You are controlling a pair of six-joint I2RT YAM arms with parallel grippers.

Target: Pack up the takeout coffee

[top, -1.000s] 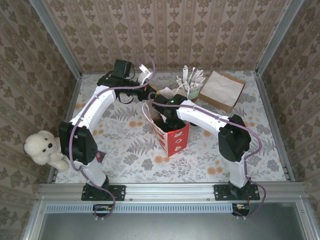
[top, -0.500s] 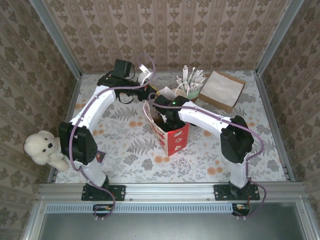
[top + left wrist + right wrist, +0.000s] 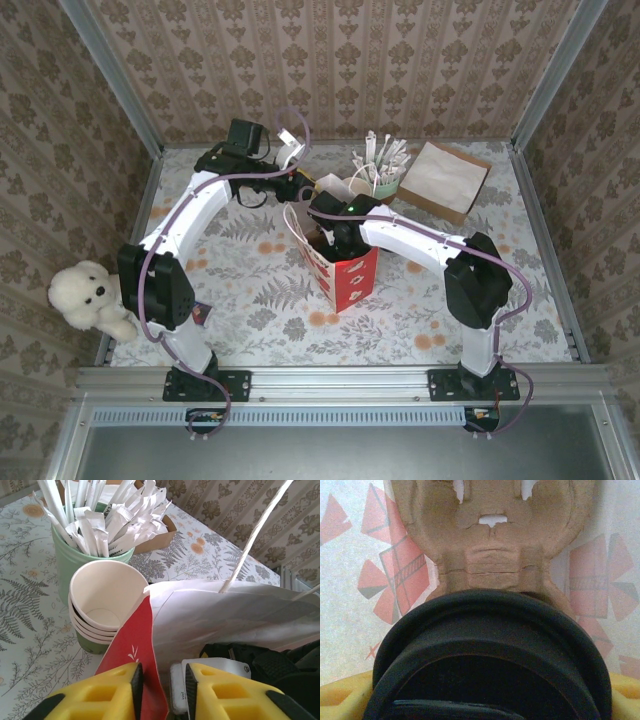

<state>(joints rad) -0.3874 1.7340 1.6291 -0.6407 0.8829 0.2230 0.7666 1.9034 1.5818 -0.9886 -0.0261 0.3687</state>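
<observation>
Yellow jaws of the left gripper [image 3: 162, 682] stand slightly apart astride the red gift bag [image 3: 215, 610] rim, loose rather than pinching. Inside, the right gripper [image 3: 482, 695] grips a black lid [image 3: 490, 630] between wide jaws above a pulp cup carrier [image 3: 490, 555]. The takeout coffee [image 3: 102, 592] stands inside the bag. The descent likely needs to stay level and centred, with the mouth kept open.

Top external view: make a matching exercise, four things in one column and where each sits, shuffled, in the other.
1 white plush bear
2 red and white paper gift bag
3 flat brown cardboard box
4 green cup of white paper-wrapped sticks

A far right corner
B centre of table
C its near left edge
D far side, left of box

Pairs: 1-C, 2-B, 3-A, 4-D
</observation>
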